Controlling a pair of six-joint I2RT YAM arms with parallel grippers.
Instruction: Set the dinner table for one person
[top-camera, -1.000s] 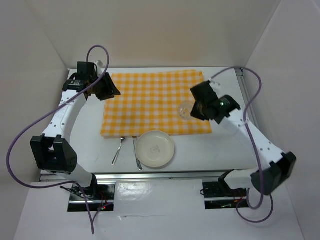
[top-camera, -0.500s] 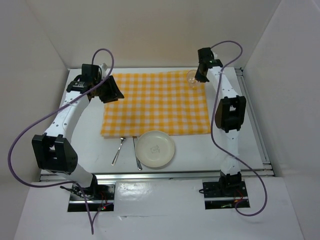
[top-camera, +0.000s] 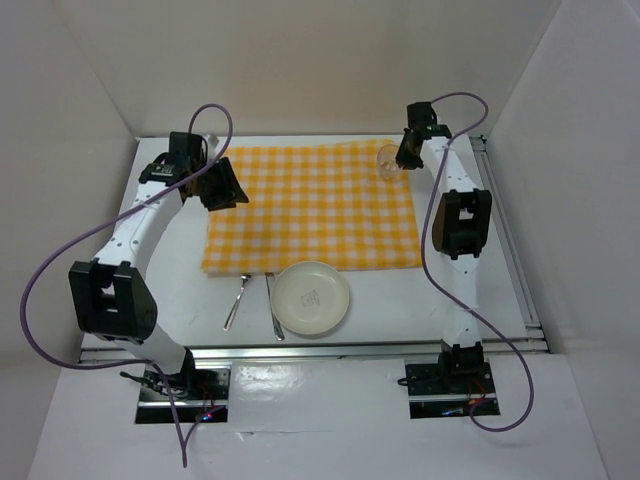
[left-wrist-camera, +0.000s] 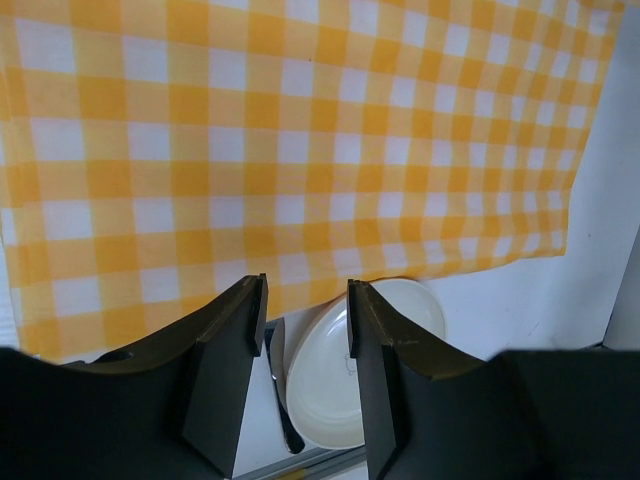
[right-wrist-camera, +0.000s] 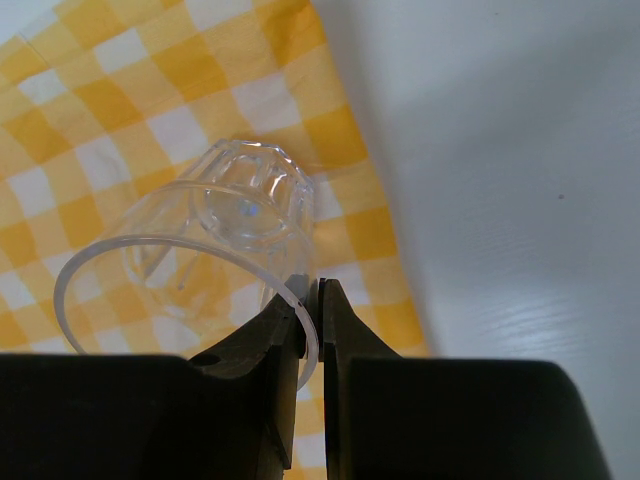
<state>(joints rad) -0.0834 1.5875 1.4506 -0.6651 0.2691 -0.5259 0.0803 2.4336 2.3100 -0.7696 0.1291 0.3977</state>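
Near the dinner table's (top-camera: 390, 300) far-right corner, the right gripper (right-wrist-camera: 309, 292) pinches a clear faceted glass (right-wrist-camera: 245, 205) by its rim; the left gripper (left-wrist-camera: 305, 300) gapes empty.

no readable text anywhere, faint mark on plate (top-camera: 330, 312) illegible

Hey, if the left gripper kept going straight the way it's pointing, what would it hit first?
Most likely the checked cloth: the open left gripper hangs above it, angled down toward its near edge. The white plate lies just past that edge, so depth is uncertain.
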